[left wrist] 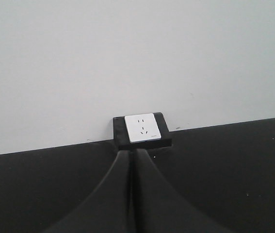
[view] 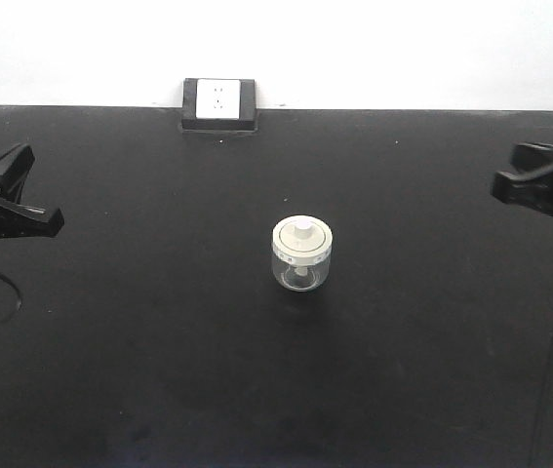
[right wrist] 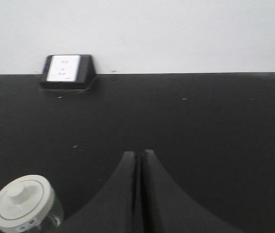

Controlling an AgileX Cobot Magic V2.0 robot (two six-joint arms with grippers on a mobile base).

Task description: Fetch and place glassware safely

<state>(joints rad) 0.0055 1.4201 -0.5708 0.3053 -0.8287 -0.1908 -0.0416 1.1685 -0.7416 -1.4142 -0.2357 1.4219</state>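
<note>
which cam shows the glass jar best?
Exterior front-facing: the whole lidded glass jar stands unobstructed mid-table, clear body and knobbed cream lid both visible. Right wrist view catches it cropped at the bottom-left corner, mostly lid. Left wrist view doesn't show it.

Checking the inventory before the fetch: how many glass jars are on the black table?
1. A small squat clear glass jar with a cream-white knobbed lid stands upright near the middle of the black table, apart from both end effectors. No others visible.
</note>
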